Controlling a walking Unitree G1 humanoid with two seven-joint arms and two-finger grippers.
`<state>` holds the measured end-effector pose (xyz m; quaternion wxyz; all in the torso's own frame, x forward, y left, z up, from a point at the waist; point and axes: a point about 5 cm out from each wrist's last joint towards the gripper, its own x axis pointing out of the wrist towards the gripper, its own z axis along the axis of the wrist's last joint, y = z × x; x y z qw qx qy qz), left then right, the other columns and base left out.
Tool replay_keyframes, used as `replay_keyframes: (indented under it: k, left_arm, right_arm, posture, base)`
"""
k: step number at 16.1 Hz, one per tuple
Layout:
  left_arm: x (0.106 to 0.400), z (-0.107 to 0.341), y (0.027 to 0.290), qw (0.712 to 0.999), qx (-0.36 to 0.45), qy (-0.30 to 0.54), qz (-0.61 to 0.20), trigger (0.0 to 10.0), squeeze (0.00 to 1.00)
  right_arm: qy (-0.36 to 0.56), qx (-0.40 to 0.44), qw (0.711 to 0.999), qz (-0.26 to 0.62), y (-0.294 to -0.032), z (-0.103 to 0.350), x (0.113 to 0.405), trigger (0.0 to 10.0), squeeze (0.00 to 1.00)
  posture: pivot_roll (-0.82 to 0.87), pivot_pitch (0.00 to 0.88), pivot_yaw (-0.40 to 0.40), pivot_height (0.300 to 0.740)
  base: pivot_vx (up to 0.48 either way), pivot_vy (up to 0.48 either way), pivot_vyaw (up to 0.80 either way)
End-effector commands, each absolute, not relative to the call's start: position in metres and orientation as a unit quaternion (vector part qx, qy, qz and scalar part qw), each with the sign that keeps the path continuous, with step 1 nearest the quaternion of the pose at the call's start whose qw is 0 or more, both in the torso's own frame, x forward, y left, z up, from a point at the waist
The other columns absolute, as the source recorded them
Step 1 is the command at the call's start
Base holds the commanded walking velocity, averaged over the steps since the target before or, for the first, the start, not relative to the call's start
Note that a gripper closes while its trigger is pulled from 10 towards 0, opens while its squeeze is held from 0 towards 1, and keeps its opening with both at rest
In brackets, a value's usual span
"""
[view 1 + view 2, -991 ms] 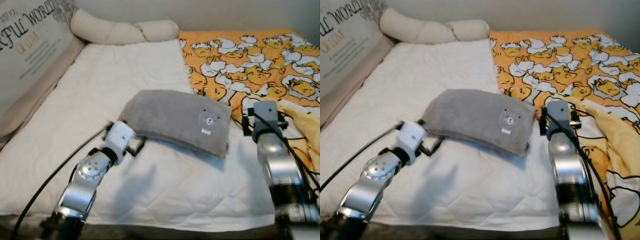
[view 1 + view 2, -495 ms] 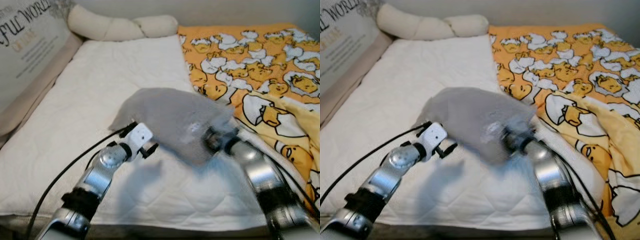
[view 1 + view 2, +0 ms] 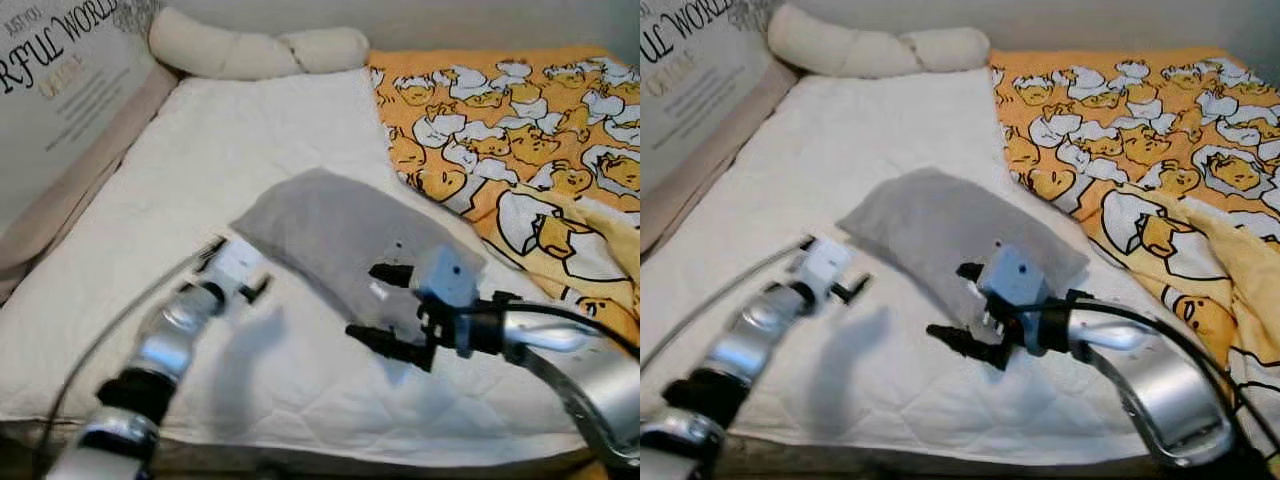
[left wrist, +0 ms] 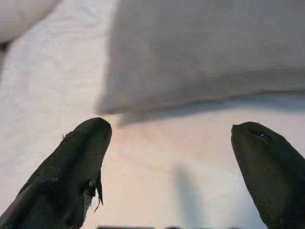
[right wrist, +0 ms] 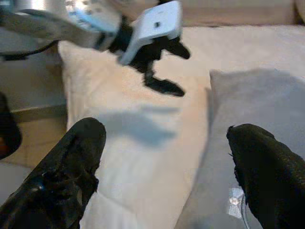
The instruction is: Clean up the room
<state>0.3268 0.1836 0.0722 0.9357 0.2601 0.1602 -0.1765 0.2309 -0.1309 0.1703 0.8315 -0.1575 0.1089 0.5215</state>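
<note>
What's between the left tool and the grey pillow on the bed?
Only bare white quilted mattress cover separates the left tool from the soft grey rectangular pillow; the left wrist view shows this stretch plainly.

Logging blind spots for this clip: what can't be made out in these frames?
- Small label on the grey pillow: too small to read, partly behind the right gripper in the eye views.
- Left gripper: blurred in the eye views.
- Printed pillow on the bed: its text is cut off by the picture edge.
- Duck blanket: runs past the right edge.
- Pillow in the left wrist view: cut off at the edge.
</note>
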Motion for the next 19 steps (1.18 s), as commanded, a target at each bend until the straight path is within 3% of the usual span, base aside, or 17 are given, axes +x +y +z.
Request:
replay_keyframes:
  k: [1,3,4,5,8,10,13,15,17,19]
  left_arm:
    - [0.333,0.079,0.194,0.937,0.267,0.156,-0.163,10.0,0.0]
    - [0.334,0.08,0.195,0.935,0.272,0.157,-0.168,10.0,0.0]
    - [0.329,0.072,0.178,0.923,0.271,0.169,-0.216,10.0,0.0]
    - [0.327,0.069,0.171,0.917,0.271,0.175,-0.235,10.0,0.0]
    - [0.322,0.061,0.153,0.905,0.27,0.186,-0.27,10.0,0.0]
    - [0.325,0.059,0.13,0.902,0.27,0.186,-0.28,10.0,0.0]
    - [0.33,0.058,0.109,0.907,0.252,0.186,-0.282,10.0,0.0]
    - [0.329,0.05,0.095,0.898,0.259,0.21,-0.286,10.0,0.0]
    - [0.328,0.037,0.094,0.894,0.267,0.254,-0.253,10.0,0.0]
    - [0.33,0.038,0.097,0.904,0.256,0.253,-0.231,10.0,0.0]
  right_arm:
    - [0.102,-0.186,0.873,0.438,-0.15,0.178,0.253,10.0,0.0]
    - [0.107,-0.213,0.905,0.353,-0.167,0.175,0.276,10.0,0.0]
    - [0.12,-0.229,0.943,0.209,-0.195,0.157,0.314,10.0,0.0]
    - [0.125,-0.226,0.951,0.168,-0.202,0.15,0.324,10.0,0.0]
    - [0.14,-0.238,0.958,0.078,-0.219,0.138,0.346,10.0,0.0]
    - [0.149,-0.285,0.947,-0.022,-0.234,0.125,0.364,10.0,0.0]
    - [0.166,-0.337,0.926,-0.036,-0.234,0.107,0.363,10.0,0.0]
    - [0.196,-0.357,0.913,0.009,-0.227,0.085,0.355,10.0,0.0]
    - [0.216,-0.287,0.924,0.129,-0.199,0.065,0.348,10.0,0.0]
    - [0.208,-0.239,0.932,0.175,-0.187,0.065,0.348,10.0,0.0]
  posture:
    - [-0.02,0.0,0.094,0.74]
    - [-0.01,0.0,0.094,0.74]
    - [-0.01,0.0,0.101,0.74]
    - [-0.01,0.0,0.102,0.74]
    - [0.01,0.0,0.104,0.74]
    - [0.02,0.0,0.102,0.74]
    - [0.03,0.0,0.099,0.74]
    - [0.03,0.0,0.093,0.74]
    - [0.02,0.0,0.096,0.74]
    - [0.01,0.0,0.101,0.74]
  base:
    - [0.0,0.0,0.0]
    - [0.0,0.0,0.0]
    - [0.0,0.0,0.0]
    - [0.0,0.0,0.0]
    - [0.0,0.0,0.0]
    - [0.0,0.0,0.0]
    - [0.0,0.0,0.0]
    - [0.0,0.0,0.0]
    - [0.0,0.0,0.0]
    - [0.0,0.0,0.0]
